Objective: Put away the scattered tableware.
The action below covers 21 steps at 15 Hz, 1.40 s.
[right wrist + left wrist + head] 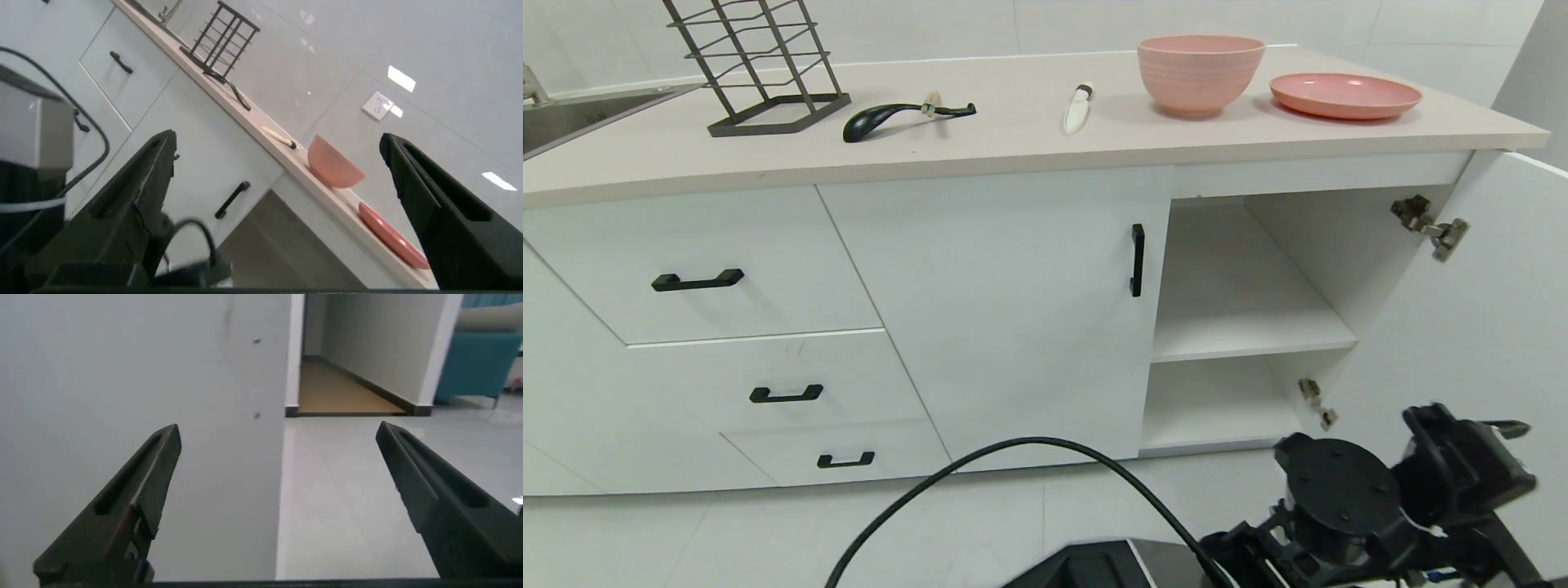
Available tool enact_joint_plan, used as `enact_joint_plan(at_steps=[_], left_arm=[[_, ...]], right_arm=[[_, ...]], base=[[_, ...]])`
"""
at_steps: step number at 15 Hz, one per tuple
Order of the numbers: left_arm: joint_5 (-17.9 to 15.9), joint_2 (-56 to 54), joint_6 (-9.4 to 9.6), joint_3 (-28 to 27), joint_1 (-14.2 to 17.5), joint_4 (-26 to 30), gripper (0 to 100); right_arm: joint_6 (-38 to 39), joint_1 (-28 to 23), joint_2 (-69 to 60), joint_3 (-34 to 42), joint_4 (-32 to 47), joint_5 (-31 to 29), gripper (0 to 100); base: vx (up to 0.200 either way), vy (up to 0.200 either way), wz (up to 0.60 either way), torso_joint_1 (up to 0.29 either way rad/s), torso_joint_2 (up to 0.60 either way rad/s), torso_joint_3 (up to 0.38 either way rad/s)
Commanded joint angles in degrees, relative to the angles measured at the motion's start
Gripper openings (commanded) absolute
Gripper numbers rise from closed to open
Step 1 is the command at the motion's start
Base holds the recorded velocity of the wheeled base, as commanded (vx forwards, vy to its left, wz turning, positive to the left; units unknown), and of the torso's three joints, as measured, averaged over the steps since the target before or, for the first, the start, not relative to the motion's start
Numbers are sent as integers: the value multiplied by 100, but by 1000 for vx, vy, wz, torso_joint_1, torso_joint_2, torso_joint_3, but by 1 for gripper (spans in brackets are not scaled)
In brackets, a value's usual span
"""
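Note:
On the countertop [1013, 151] lie a black spoon [882, 117], a small white utensil with a dark tip [1078, 108], a pink bowl [1201, 72] and a pink plate [1345, 94]. The right wrist view shows the bowl [335, 163] and plate [392, 237] from below, far beyond my right gripper [278, 143], which is open and holds nothing. My left arm hangs low, in front of the open cabinet door. My left gripper [278, 429] is open too, facing a white panel and bare floor.
A black wire rack [760, 65] stands at the counter's left, beside a sink [580, 114]. The right cabinet's door [1486, 327] is swung open, showing two bare shelves [1241, 327]. Closed drawers and a closed door with black handles lie to the left.

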Motion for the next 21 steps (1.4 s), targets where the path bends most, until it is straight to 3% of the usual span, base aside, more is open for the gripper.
enact_joint_plan(at_steps=[1,2,4,6,9,10,11,12,13,14,15,16,18,19,20,21], left_arm=[[-6,-961,-23,1492,669,-637,100],[-67,-1673,-50,2925,1091,-1252,100],[-93,-2473,-58,4595,1548,-2070,100],[-93,-3501,-111,6238,2005,-2272,100],[-93,-5584,-102,7978,2857,-2272,100],[-93,-6261,-94,8427,3112,-2272,100],[-93,-6454,-94,8567,3174,-2272,100],[-67,-7597,-138,9569,3261,-2272,100],[-58,-8265,-138,10114,3411,-2263,100],[-58,-8862,-129,10580,3885,-2202,100],[-58,-9399,-120,10800,4509,-2000,100],[-50,-10084,-129,10800,4975,-1543,100],[-41,-11235,-120,10800,5441,-532,100],[-41,-12536,-111,10791,5758,1006,100],[-50,-13556,-94,10747,5863,2237,100],[-41,-14232,-94,10668,5898,3142,100]], right_arm=[[-2,2,14,72,-2,5,100],[-2,2,14,177,-2,5,100],[-2,2,14,221,-2,-4,100],[7,2,14,326,51,-30,100],[34,-7,-83,335,560,-127,100],[69,-7,-311,335,1202,-180,100],[78,-16,-434,335,1501,-197,100],[148,-16,-1665,335,3777,-233,100],[139,-16,-2623,335,5183,-233,100],[130,-7,-3642,326,6388,-233,100],[51,2,-3897,335,6959,-259,100],[174,-7,-3897,335,6642,-391,100],[543,-7,-3897,335,6976,-1076,100],[693,-7,-3897,335,7486,-2307,100],[816,-7,-3897,326,7662,-2948,100],[956,-7,-3897,326,7662,-3080,100]], base=[[0,0,0,0,0,0],[0,0,0,0,0,0],[0,0,0,0,0,0],[0,0,0,0,0,0],[0,0,0,0,0,0],[0,0,0,0,0,0],[0,0,0,0,0,0],[0,0,0,0,0,0],[0,0,0,0,0,0],[0,0,0,0,0,0],[0,0,0,0,0,0],[0,0,0,0,0,0],[0,0,0,0,0,0],[0,0,0,0,0,0],[0,0,0,0,0,0],[0,0,0,0,0,0]])
